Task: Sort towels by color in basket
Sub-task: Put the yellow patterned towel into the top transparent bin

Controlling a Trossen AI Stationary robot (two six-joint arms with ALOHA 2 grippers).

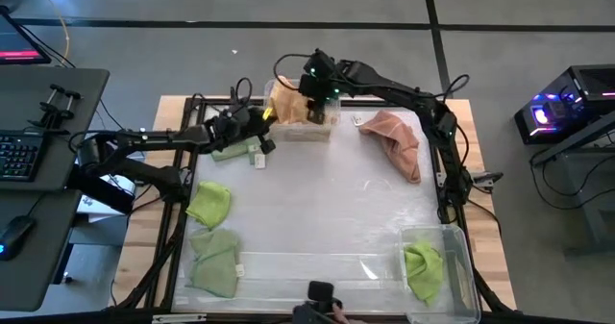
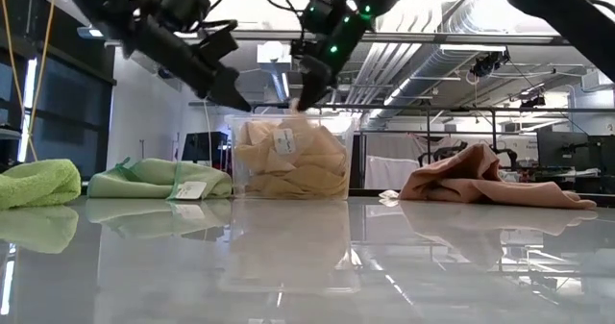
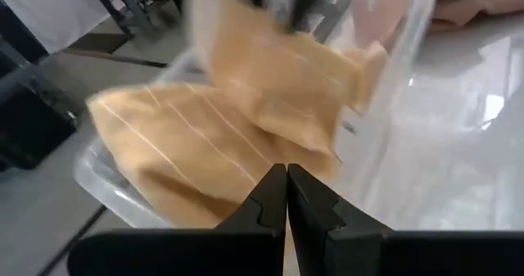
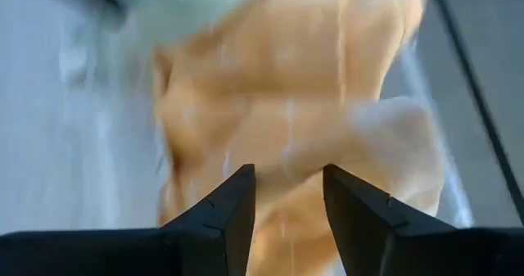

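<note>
From above, I have the right gripper (image 1: pixel 318 101) over the far bin (image 1: pixel 332 124) of yellow towels (image 1: pixel 287 101); the left gripper (image 1: pixel 252 122) waits beside it. At bench level, yellows fill that bin. Left wrist: jaws closed, empty. Right wrist: jaws parted, empty. Yellows look done; next, I'd fetch the green towels (image 1: pixel 211 205).

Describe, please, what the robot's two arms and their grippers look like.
Both arms are dark, nearly black, built of slim jointed links with loose black cables looping beside them. The right arm shows small green lights near its wrist. The left gripper has two matte black fingers tapering to points; the right gripper has similar black wedge-shaped fingers. No markings are legible.
</note>
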